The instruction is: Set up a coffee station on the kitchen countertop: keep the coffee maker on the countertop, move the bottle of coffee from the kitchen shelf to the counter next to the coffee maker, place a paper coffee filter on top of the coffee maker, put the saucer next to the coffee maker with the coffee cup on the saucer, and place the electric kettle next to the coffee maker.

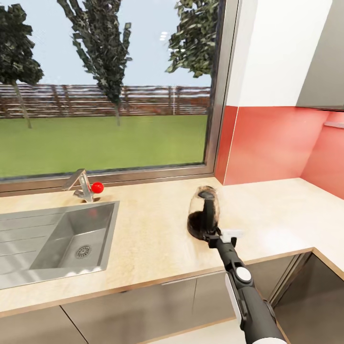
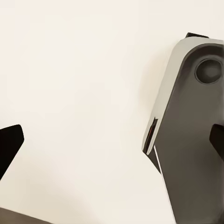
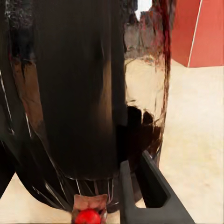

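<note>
Right hand (image 1: 210,235) on electric kettle (image 1: 204,216)

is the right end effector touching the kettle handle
Touching. In the head view the right end effector sits at the electric kettle, against its black handle; the right wrist view shows a finger against the handle.

You have no text, label, brand, number or sign to read here. The electric kettle (image 1: 204,213) shows bare glass and plain black parts, the surface (image 1: 157,239) carries no markings, and the red wall panels (image 1: 267,143) beyond it are blank as well.
</note>
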You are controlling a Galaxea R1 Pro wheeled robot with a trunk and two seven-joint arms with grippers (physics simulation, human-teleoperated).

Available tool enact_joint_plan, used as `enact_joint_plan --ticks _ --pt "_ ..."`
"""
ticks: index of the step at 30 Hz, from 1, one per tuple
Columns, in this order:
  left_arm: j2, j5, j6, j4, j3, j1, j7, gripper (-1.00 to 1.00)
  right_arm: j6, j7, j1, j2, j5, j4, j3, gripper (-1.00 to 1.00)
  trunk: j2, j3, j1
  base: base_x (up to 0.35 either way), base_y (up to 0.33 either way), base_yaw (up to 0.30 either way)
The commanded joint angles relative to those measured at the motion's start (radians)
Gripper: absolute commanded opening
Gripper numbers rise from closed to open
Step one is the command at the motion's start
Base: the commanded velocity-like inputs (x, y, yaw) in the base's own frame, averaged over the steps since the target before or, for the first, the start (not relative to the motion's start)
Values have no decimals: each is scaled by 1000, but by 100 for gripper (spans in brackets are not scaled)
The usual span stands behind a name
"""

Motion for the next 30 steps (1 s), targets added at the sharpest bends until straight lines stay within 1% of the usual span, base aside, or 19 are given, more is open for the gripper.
enact_joint_plan --ticks 1,3,5,8,9,10,11,12,14,16,18,20,21,23,25,26,30 --pt "0 9 -2 0 -8 0 2 100 -3 54 -1 2 5 -2 -8 -100 -2 -2 0 0 0 0" --pt "1 9 -2 0 -7 0 2 100 0 156 -1 2 5 -10 -9 -100 -2 -2 0 0 0 0" --pt "2 10 -1 1 -6 0 3 100 3 238 -1 2 6 -38 -9 -100 -2 -2 0 0 0 0" --pt "10 11 -1 1 -6 0 5 100 10 307 -1 2 7 -84 -5 -100 -2 -2 0 0 0 0" --pt "12 12 -1 2 -6 0 5 100 16 323 -1 2 8 -98 6 -100 -2 -2 0 0 0 0" --pt "14 13 -1 2 -6 0 6 100 27 336 -1 2 8 -112 25 -100 -2 -2 0 0 0 0" --pt "15 13 -1 2 -6 0 6 100 44 344 -1 2 8 -126 47 -100 -2 -2 0 0 0 0" --pt "15 14 -1 2 -6 0 6 100 54 347 -1 2 8 -134 57 -100 -2 -2 0 0 0 0" --pt "16 14 -1 2 -6 0 6 100 102 354 -1 2 8 -164 90 -100 -2 -2 0 0 0 0" --pt "17 14 -1 2 -6 0 6 100 161 358 -1 2 8 -205 108 -100 -2 -2 0 0 0 0" --pt "16 14 -1 2 -6 0 6 100 197 359 -1 2 7 -234 115 -100 -2 -2 0 0 0 0" --pt "16 14 -1 2 -6 0 5 100 213 359 -1 2 7 -247 125 -100 -2 -2 0 0 0 0" --pt "16 14 -1 2 -6 0 5 100 219 360 -1 2 7 -252 139 -100 -2 -2 0 0 0 0" --pt "15 14 -1 2 -6 0 4 100 227 359 -1 2 8 -259 197 -100 -2 -2 0 0 0 0" --pt "14 14 -1 2 -6 0 4 100 229 359 -1 2 7 -260 221 -100 -2 -2 0 0 0 0" --pt "14 14 -1 2 -6 0 4 100 229 360 -1 2 6 -258 230 -100 -2 -2 0 0 0 0" --pt "15 14 0 2 -5 0 4 100 230 360 -1 2 5 -259 232 -100 -2 -2 0 0 0 0"
